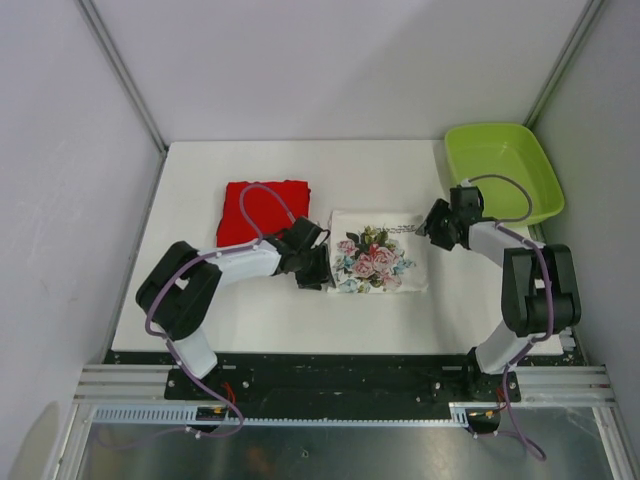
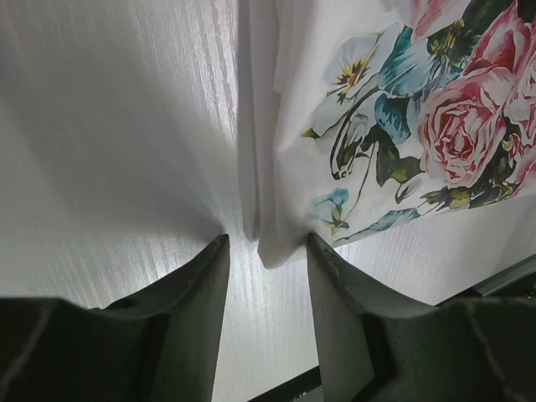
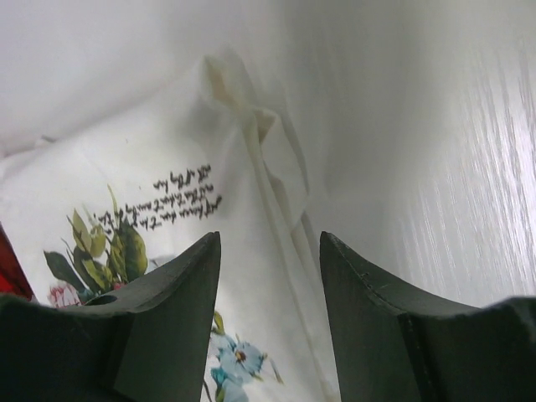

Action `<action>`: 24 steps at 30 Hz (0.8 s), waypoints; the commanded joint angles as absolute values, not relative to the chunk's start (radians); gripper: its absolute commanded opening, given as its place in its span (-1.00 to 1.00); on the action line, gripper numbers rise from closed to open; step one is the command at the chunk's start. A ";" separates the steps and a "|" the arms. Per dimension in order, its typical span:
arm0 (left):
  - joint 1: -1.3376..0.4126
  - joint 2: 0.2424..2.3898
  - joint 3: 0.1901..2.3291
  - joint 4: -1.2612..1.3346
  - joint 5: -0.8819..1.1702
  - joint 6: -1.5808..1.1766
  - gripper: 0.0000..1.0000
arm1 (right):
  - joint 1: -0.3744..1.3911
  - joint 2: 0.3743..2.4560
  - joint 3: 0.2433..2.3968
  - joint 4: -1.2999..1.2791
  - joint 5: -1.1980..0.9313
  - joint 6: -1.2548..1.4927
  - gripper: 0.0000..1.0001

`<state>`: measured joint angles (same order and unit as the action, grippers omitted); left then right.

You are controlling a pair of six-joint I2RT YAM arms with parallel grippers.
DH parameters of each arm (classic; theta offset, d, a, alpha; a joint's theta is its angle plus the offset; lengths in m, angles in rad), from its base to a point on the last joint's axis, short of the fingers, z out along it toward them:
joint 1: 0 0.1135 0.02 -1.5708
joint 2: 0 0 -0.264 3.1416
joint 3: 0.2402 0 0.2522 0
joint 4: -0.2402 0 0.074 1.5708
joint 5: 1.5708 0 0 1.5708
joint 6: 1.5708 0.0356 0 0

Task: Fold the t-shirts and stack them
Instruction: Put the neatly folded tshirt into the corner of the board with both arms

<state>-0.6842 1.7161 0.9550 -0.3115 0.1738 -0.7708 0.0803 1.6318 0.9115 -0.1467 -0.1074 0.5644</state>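
Top view: red t-shirt (image 1: 265, 210) lies folded into a compact rectangle at the left-centre of the table (image 1: 200, 310). The white floral-print t-shirt (image 1: 378, 265) lies just beside it on the right, also folded, print up. The two are not stacked. Lime-green tray (image 1: 500, 130) sits at the far right corner, apart from both. Left hand (image 1: 315, 268) is at the white shirt's near-left corner and right hand (image 1: 432, 225) at its far-right corner. Judgement: the diagonal placement suits gripping opposite corners so the folded shirt can be carried flat onto the red one. Left wrist view: left hand (image 2: 266, 243) has its fingers apart and the white shirt's (image 2: 377, 126) corner tip reaches into the gap between the two tips. Cloth is unpinched and resting on the table (image 2: 109, 126). Right wrist view: right hand (image 3: 270, 239) is likewise spread, fingers straddling the layered folded edge of the white shirt (image 3: 151, 193) near the printed script. The corner lies just ahead of the tips, not clamped. A sliver of the red shirt (image 3: 8, 272) shows at the left margin. Judgement: folding looks done and stacking is outstanding.
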 commanded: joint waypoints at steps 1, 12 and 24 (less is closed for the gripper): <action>-0.691 1.731 0.930 -0.276 0.179 -0.812 -0.06 | 0.074 1.701 0.999 -0.087 -0.112 0.528 0.12; -0.704 1.755 0.929 -0.276 0.155 -0.861 -0.33 | 0.074 1.845 1.095 -0.057 -0.131 0.512 0.12; -0.714 1.747 0.951 -0.276 0.149 -0.889 -0.75 | 0.092 1.844 1.103 -0.135 -0.091 0.518 -0.18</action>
